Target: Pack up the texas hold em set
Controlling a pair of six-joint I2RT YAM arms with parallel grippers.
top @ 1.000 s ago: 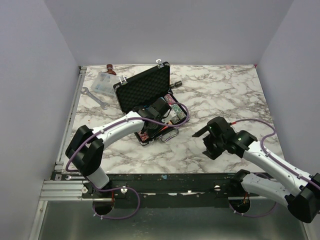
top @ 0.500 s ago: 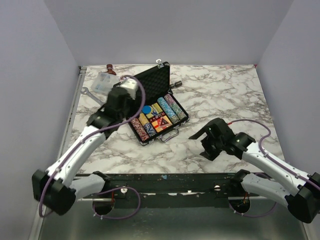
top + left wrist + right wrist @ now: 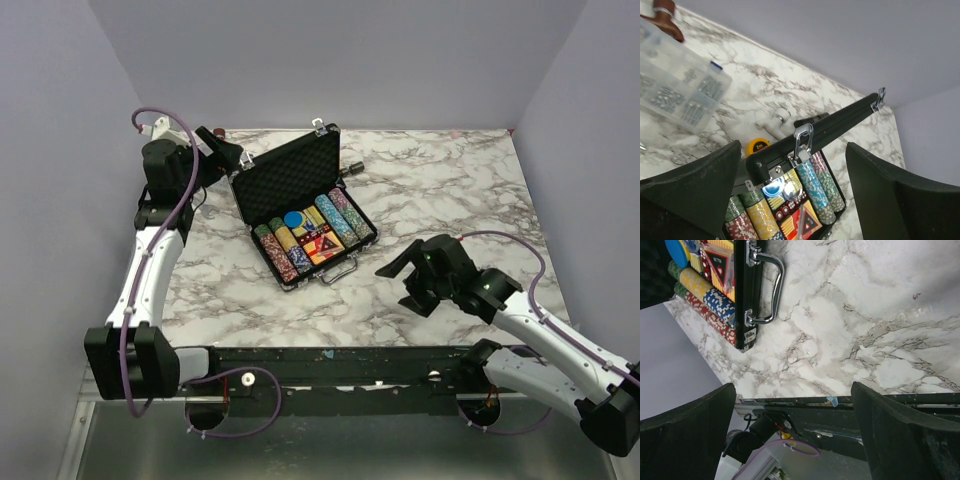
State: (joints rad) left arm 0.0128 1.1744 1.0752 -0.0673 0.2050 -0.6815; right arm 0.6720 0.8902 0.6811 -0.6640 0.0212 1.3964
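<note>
The left arm rises steeply from its base at the near-left edge up to the far-left corner of the table; there the wrist bends, so the left gripper hangs high and points right, just beside the top edge of the lid. In the left wrist view its fingers stand wide apart with nothing between them. The right arm lies low and stretches forward-left over the near-right marble; the right gripper hovers with the jaws fully spread and empty, near the silver handle but apart from it. The black briefcase sits open left of centre, the lid tilted back; the chip rows, the blue disc and the card boxes lie inside its tray.
</note>
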